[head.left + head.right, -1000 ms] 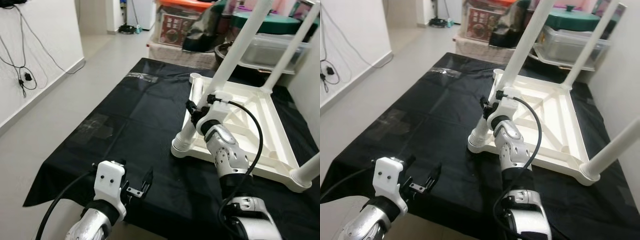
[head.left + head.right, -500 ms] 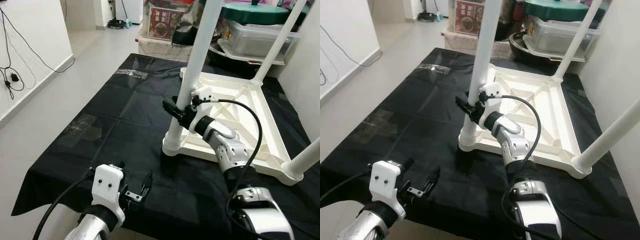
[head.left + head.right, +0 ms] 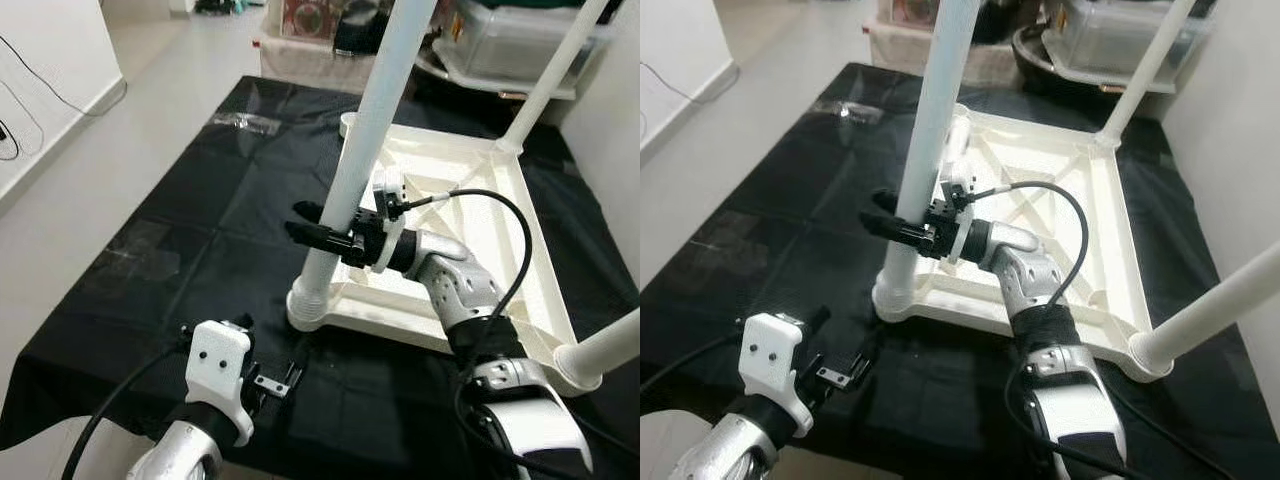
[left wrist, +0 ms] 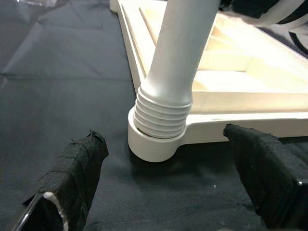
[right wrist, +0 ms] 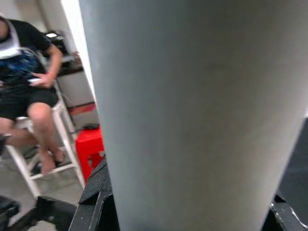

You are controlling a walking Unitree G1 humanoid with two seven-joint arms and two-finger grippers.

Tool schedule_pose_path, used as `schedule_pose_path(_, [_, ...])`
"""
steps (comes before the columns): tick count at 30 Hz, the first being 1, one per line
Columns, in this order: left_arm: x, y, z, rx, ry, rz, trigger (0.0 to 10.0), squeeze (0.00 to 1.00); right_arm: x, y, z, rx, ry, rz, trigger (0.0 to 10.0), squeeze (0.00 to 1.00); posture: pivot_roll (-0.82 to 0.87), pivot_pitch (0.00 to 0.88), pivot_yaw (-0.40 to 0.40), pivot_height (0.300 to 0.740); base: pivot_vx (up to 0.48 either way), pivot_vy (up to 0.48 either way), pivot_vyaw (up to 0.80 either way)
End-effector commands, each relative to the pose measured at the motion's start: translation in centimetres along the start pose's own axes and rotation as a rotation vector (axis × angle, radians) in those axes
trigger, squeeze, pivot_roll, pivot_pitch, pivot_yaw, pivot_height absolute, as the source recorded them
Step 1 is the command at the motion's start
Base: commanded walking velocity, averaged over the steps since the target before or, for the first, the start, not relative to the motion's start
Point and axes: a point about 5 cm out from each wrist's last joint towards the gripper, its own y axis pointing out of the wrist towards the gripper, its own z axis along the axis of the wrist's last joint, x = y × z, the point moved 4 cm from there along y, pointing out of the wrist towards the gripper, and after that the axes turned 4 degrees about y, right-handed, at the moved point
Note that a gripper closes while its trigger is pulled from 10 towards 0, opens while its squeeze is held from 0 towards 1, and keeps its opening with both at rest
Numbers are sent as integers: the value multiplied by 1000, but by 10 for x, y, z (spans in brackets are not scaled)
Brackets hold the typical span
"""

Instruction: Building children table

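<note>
White tabletop [image 3: 470, 215], three legs [image 3: 372, 140] upright.

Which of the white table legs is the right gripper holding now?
The near-left leg, rising from the corner socket nearest the left gripper. The right gripper clasps it low down; the far-right leg and near-right leg stand untouched.

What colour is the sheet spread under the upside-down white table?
Black, a plain black sheet; it shows best in the left eye view.

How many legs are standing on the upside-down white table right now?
3: the near-left leg, with the right hand around it; the far-right leg; the near-right leg. The far-left socket looks empty.
</note>
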Motion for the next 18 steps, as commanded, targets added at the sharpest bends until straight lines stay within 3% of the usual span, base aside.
schedule_pose_path(1, [2, -2, -1, -11, -2, -4, 10000, 0, -13, 0, -71, -173, 216, 34, 10000, 0, 149, 246, -89, 740, 0, 0, 0])
schedule_pose_path(6, [1, 0, -2, -11, 2, -2, 10000, 0, -17, -4, -76, -218, 87, 44, 10000, 0, 146, 235, -91, 740, 0, 0, 0])
schedule_pose_path(14, [0, 1, -3, -13, 4, -1, 10000, 0, -20, -8, -82, -273, 33, 24, 10000, 0, 140, 218, -85, 740, 0, 0, 0])
schedule_pose_path(18, [1, 4, -2, -6, 3, -9, 10000, 0, -13, -9, -93, -331, 24, -98, 10000, 0, 134, 196, -83, 740, 0, 0, 0])
